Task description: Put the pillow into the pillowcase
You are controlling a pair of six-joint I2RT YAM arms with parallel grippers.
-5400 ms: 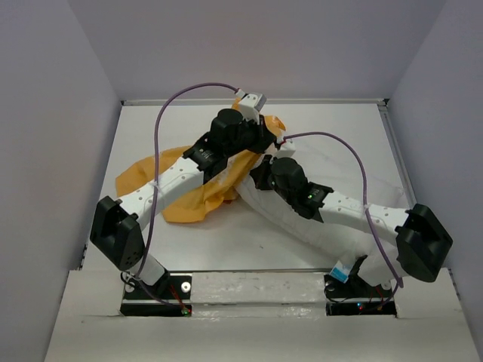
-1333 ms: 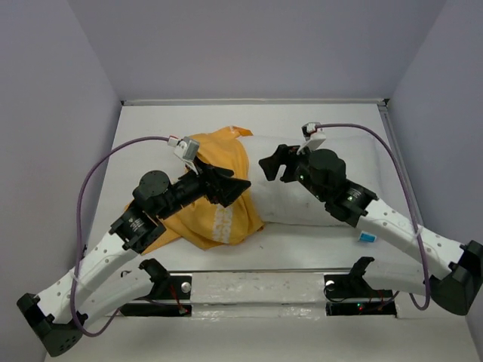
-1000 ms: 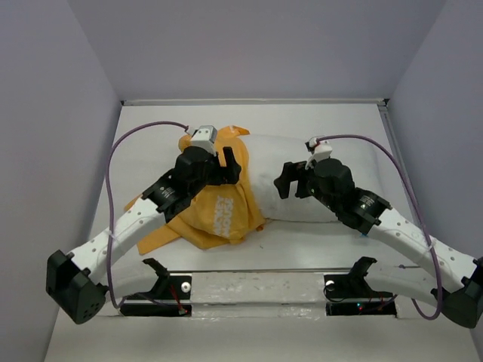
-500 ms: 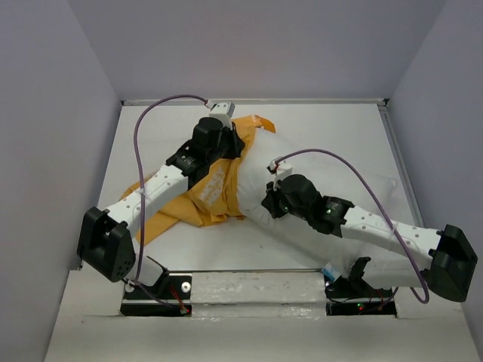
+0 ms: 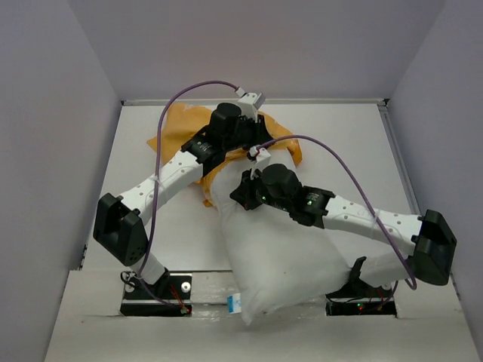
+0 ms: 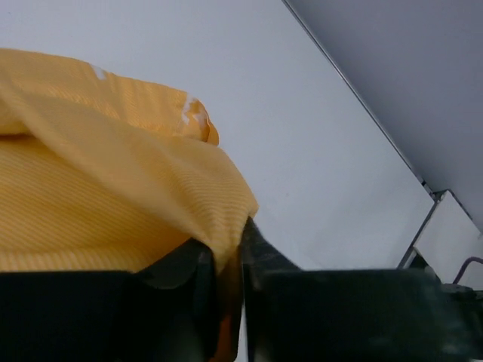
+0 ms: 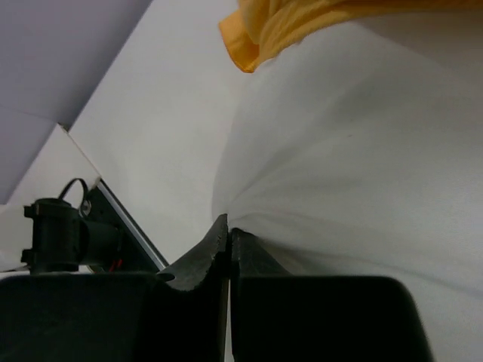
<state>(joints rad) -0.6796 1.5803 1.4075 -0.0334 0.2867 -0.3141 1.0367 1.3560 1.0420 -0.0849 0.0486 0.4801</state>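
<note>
The white pillow (image 5: pixel 283 253) lies lengthwise from the table's middle down over the near edge, its blue-and-white tag (image 5: pixel 235 302) at the bottom. Its far end goes into the orange-yellow pillowcase (image 5: pixel 175 122), bunched at the back of the table. My left gripper (image 5: pixel 243 139) is starting to open on the pillowcase's edge; in the left wrist view the orange fabric (image 6: pixel 113 204) is between the fingers (image 6: pixel 189 294). My right gripper (image 5: pixel 240 194) is shut on a fold of the pillow (image 7: pixel 355 151) at its left side. The pillowcase's edge (image 7: pixel 264 30) shows above in the right wrist view.
The table (image 5: pixel 143 181) is walled by grey panels on the left, back and right. A raised white ledge (image 5: pixel 204 286) with the two arm bases runs along the near edge. Purple cables loop above both arms.
The pillow has swung round, its near end now hanging over the front ledge. The pillowcase has moved to the back of the table. The left gripper has barely moved; the right has moved left and towards the front.
</note>
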